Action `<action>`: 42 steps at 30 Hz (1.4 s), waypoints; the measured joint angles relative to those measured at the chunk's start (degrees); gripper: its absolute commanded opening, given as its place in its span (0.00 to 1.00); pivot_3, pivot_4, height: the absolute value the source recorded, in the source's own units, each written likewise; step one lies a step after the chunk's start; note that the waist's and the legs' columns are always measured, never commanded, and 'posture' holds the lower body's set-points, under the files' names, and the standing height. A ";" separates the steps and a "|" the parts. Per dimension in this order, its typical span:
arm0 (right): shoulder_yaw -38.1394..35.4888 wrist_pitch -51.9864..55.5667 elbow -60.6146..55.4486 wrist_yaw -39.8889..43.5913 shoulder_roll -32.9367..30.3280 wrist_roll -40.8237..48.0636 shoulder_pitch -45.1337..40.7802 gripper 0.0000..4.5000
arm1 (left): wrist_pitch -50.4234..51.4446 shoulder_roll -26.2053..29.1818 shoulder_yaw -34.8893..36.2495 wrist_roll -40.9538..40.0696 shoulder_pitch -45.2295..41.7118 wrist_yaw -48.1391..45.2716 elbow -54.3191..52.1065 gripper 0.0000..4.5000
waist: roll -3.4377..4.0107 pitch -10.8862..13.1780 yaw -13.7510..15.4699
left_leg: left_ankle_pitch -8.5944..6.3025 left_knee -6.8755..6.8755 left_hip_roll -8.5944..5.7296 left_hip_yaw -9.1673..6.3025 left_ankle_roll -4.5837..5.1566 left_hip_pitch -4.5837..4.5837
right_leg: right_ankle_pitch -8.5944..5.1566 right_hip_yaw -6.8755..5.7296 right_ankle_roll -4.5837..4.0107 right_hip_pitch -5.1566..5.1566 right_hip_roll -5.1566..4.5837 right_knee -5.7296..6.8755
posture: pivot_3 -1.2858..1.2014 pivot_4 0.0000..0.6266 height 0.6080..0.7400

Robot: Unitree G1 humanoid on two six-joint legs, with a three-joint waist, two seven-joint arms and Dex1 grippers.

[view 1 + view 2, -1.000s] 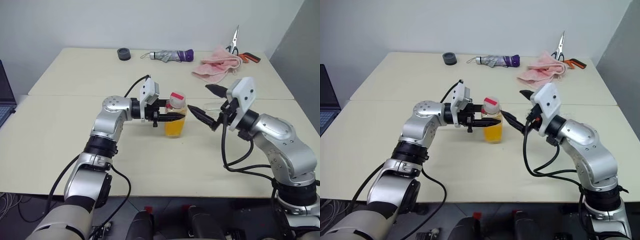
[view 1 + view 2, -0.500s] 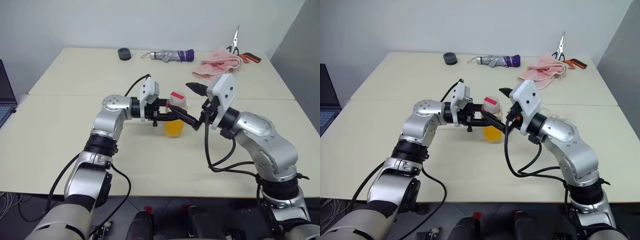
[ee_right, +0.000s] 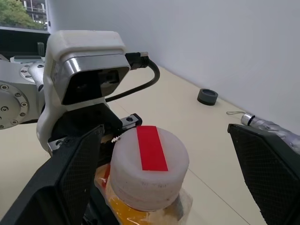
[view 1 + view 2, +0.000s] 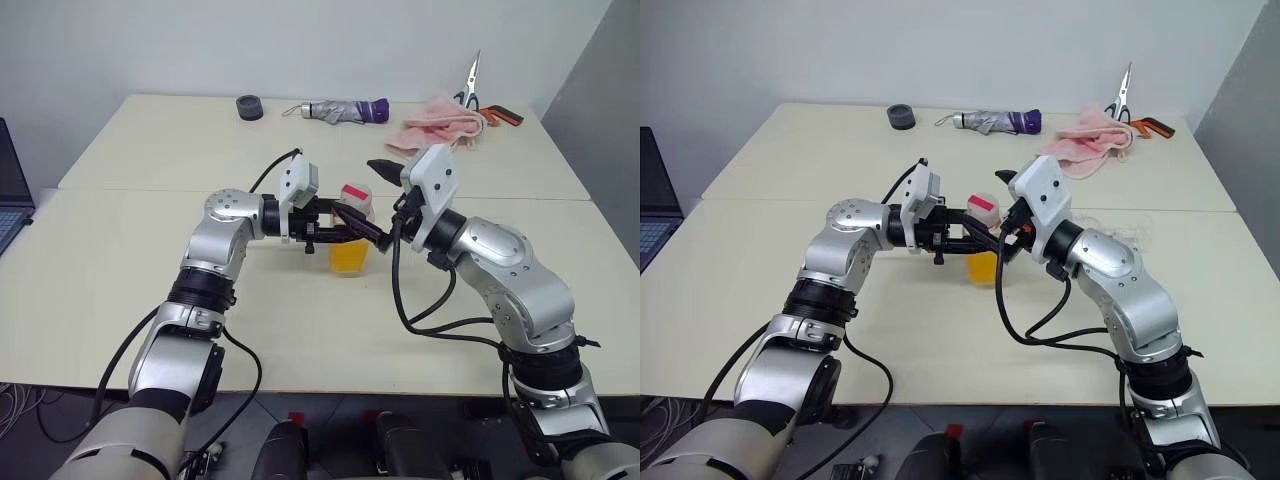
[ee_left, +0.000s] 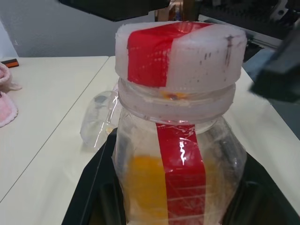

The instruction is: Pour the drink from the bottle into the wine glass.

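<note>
A: From the head camera, what does the left gripper (image 4: 345, 236) have?

B: It is clamped on the bottle (image 4: 351, 238), which stands upright near the middle of the table (image 4: 120, 270), orange drink (image 4: 349, 257) in its lower half. The right gripper (image 4: 378, 200) sits at the red-and-white cap (image 4: 355, 195), its fingers spread wide on either side, gripping nothing.

A: And the far edge?

B: A folded umbrella (image 4: 345, 110), a pink cloth (image 4: 435, 130), scissors (image 4: 468, 85) and a small dark ring (image 4: 248, 107).

A: The left wrist view?

B: The bottle (image 5: 180, 159) sits between the black fingers (image 5: 89, 187), closed against its sides. Behind it the wine glass (image 5: 99, 123) lies on its side on the table.

A: The right wrist view?

B: The cap (image 3: 149, 166) lies between two wide-apart fingers (image 3: 77, 178), neither touching it.
</note>
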 measured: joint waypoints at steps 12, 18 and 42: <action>-0.86 0.17 0.05 0.21 -0.61 0.85 0.73 1.00 | 0.02 0.08 0.00 0.00 0.00 -0.01 -0.01 0.42 | 0.00 0.00 -0.01 | 0.00 0.00 0.00 0.00 0.00 0.00 | 0.00 0.00 0.00 0.00 0.00 0.00 | 0.52 0.24 1.00; -1.41 0.41 -0.50 0.74 -1.47 1.34 1.34 1.00 | 0.06 0.17 0.00 0.00 0.01 0.03 -0.01 0.42 | 0.00 0.00 -0.01 | 0.00 0.00 0.00 0.00 0.00 0.00 | 0.00 0.00 0.00 0.00 0.00 0.00 | 0.52 0.24 1.00; -2.64 2.60 -1.64 1.94 -2.14 5.43 1.94 1.00 | 0.09 0.43 0.00 0.00 0.01 0.05 -0.05 0.42 | 0.00 0.00 -0.02 | 0.00 0.00 0.00 0.00 0.00 0.00 | 0.00 0.00 0.00 0.00 0.00 0.00 | 0.52 0.24 1.00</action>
